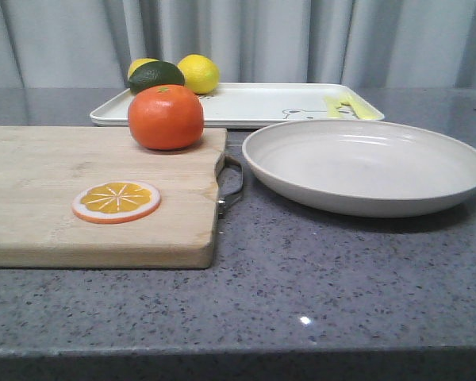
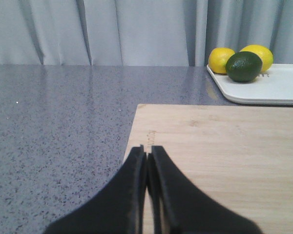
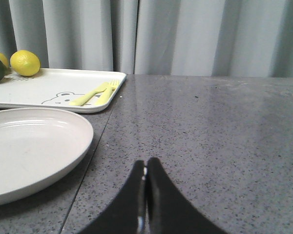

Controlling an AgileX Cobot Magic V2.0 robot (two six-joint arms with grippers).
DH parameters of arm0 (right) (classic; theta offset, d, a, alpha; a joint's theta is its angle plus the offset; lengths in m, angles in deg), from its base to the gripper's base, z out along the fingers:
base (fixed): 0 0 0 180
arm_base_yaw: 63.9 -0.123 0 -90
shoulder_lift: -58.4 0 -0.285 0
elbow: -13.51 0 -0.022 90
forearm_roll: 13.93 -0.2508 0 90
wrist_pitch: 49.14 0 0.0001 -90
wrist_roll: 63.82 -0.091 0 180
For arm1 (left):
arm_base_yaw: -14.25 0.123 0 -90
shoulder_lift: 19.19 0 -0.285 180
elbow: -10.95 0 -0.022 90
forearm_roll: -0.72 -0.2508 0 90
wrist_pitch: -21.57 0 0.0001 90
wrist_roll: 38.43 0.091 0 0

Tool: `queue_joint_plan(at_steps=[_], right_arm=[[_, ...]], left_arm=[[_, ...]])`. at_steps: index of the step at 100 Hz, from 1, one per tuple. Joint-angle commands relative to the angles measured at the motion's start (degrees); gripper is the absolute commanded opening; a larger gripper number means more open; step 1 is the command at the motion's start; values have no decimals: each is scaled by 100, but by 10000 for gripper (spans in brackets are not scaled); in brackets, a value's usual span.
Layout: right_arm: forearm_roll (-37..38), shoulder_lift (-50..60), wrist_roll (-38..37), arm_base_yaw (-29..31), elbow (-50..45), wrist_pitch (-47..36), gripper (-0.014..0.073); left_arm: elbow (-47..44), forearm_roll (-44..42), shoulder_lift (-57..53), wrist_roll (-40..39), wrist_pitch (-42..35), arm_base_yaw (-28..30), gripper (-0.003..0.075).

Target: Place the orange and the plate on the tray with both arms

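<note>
The orange (image 1: 166, 117) stands on the far right corner of a wooden cutting board (image 1: 55, 182). To its right, the beige plate (image 1: 366, 165) rests on the grey counter, also seen as the plate (image 3: 29, 151) in the right wrist view. Behind both lies the white tray (image 1: 254, 103), shown again as the tray (image 2: 278, 87) and the tray (image 3: 53, 87). My left gripper (image 2: 147, 151) is shut and empty over the board's near left edge. My right gripper (image 3: 146, 164) is shut and empty over bare counter, right of the plate. Neither gripper shows in the front view.
Two lemons (image 1: 198, 73) and a dark green lime (image 1: 155, 75) sit at the tray's far left end. A yellow fork and knife (image 1: 345, 105) lie on its right end. An orange slice disc (image 1: 117, 201) lies on the board. A grey curtain hangs behind the counter.
</note>
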Motion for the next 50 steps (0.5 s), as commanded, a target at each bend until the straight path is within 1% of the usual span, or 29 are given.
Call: queue_joint_plan(at_steps=[1, 10, 29, 50], right_arm=[[59, 77, 12, 7, 130, -440, -67], [59, 77, 12, 7, 135, -440, -67], [59, 77, 12, 7, 169, -425, -67], [59, 72, 12, 7, 469, 11, -67]], left_arm=[[-55, 5, -183, -36, -799, -7, -20], [-45, 5, -183, -36, -985, -7, -20], [6, 5, -183, -36, -986, -7, -20], [221, 5, -95, -36, -949, -7, -20]])
